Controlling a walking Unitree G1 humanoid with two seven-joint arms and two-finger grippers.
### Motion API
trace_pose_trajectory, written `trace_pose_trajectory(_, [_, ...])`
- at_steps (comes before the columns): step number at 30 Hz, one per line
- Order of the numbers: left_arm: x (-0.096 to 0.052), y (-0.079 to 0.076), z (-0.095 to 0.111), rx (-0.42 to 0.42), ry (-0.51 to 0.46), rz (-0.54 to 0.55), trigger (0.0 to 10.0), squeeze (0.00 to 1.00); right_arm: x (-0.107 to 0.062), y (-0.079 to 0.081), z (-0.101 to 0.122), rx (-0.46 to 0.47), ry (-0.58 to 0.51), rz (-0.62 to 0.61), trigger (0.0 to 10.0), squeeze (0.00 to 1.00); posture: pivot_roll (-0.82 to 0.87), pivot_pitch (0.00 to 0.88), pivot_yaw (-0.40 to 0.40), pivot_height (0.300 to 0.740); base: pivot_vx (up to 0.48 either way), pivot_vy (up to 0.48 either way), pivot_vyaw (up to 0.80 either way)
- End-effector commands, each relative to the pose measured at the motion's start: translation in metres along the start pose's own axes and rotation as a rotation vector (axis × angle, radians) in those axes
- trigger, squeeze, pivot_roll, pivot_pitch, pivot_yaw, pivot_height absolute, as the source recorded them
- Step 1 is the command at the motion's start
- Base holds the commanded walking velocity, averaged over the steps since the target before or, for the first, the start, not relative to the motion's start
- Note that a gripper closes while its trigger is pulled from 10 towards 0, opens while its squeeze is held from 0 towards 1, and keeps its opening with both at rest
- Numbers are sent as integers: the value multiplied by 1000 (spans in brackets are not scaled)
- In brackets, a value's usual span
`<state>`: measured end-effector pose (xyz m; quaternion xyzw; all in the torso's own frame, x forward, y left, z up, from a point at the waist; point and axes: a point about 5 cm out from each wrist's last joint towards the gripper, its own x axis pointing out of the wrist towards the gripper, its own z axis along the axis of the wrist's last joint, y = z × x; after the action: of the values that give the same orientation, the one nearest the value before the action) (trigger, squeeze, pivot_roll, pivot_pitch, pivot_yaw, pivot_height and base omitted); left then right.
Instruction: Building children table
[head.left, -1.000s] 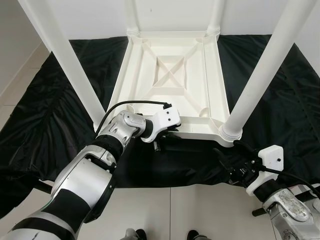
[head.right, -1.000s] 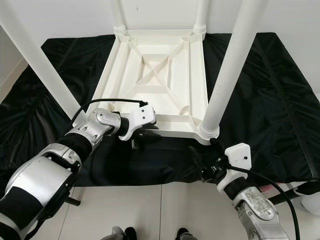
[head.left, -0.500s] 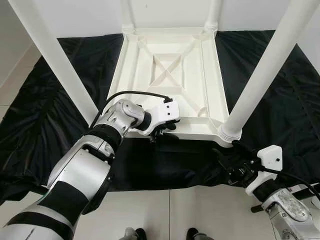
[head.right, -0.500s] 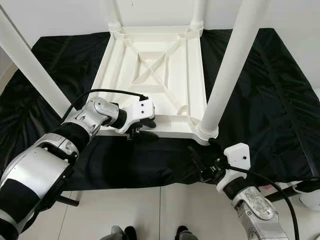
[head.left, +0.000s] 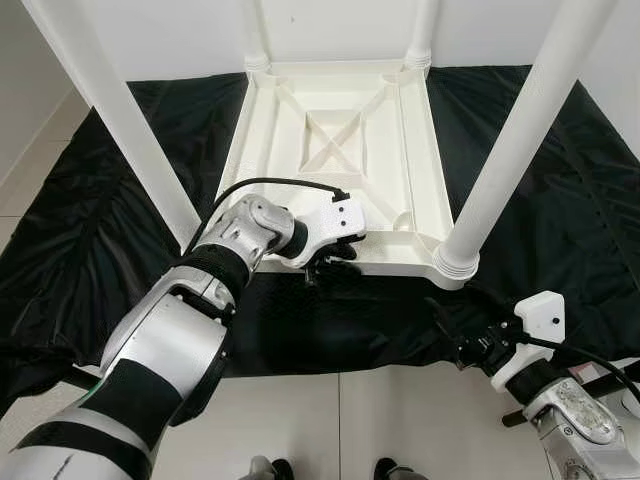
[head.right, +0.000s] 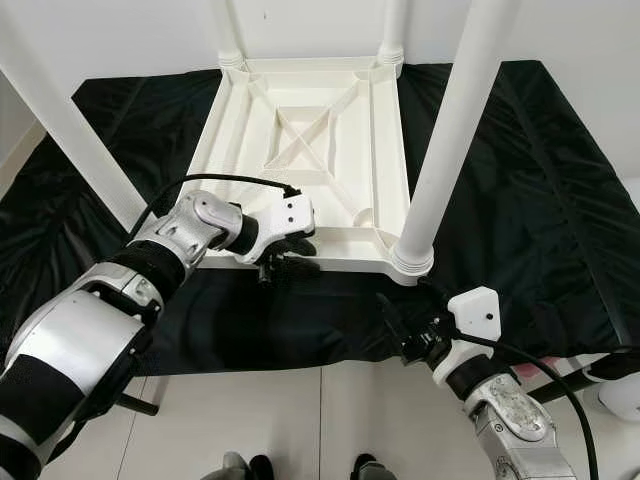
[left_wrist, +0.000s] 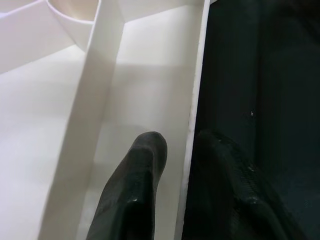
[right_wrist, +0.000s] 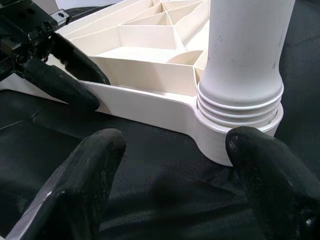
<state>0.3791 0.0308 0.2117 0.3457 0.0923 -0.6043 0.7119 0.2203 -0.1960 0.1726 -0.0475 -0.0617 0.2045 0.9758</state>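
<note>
From the left eye view we see the children's table (head.left: 345, 160) lying upside down on a black sheet (head.left: 110, 230) spread over a workbench, with four white legs (head.left: 515, 135) standing up from its corners, one at each. Our left hand (head.left: 330, 262) sits at the table's near edge, about midway along, while our right hand (head.left: 462, 340) hovers over the sheet just short of the near right corner. In the right eye view the same count holds: one table, four legs, two hands. The left wrist view shows our left hand open astride the table's thin near rim (left_wrist: 196, 95), one finger inside the frame and one outside. In the right wrist view our right hand is spread wide and grasping nothing, facing the ribbed socket (right_wrist: 240, 107) of the near right leg. We judge the moulded plastic stiff, light and rather slick (so rim and leg bases are the sound holds).
</note>
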Motion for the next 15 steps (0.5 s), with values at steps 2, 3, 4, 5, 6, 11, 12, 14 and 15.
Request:
trace_pose_trajectory(2, [2, -5, -10, -33, 27, -22, 10000, 0, -1, 2, -4, 1, 13, 1, 10000, 0, -155, 196, 129, 740, 0, 0, 0])
trace_pose_trajectory(3, [7, -9, -13, -26, 47, -29, 10000, 0, -2, 2, -3, 0, 14, -2, 10000, 0, -155, 196, 129, 740, 0, 0, 0])
trace_pose_trajectory(4, [7, -9, -13, -26, 47, -29, 10000, 0, -2, 2, -3, 0, 14, -2, 10000, 0, -155, 196, 129, 740, 0, 0, 0])
trace_pose_trajectory(5, [9, -11, -15, -19, 63, -30, 10000, 0, -3, 2, -3, -1, 14, -3, 10000, 0, -159, 200, 131, 740, 0, 0, 0])
trace_pose_trajectory(6, [9, -11, -15, -19, 63, -30, 10000, 0, -3, 2, -3, -1, 14, -3, 10000, 0, -159, 200, 131, 740, 0, 0, 0])
trace_pose_trajectory(11, [12, -14, -18, -28, 77, -44, 10000, 0, -5, 2, -3, 0, 17, -7, 10000, 0, -162, 205, 135, 740, 0, 0, 0])
trace_pose_trajectory(12, [12, -15, -18, -31, 76, -50, 10000, 0, -5, 2, -4, 0, 18, -7, 10000, 0, -162, 205, 135, 740, 0, 0, 0])
trace_pose_trajectory(14, [12, -15, -18, -31, 76, -50, 9020, 0, -5, 3, -4, 0, 19, -8, 10000, 0, -163, 207, 135, 740, 0, 0, 0])
trace_pose_trajectory(15, [12, -15, -18, -31, 76, -50, 9020, 0, -5, 3, -4, 0, 19, -8, 10000, 0, -163, 207, 135, 740, 0, 0, 0])
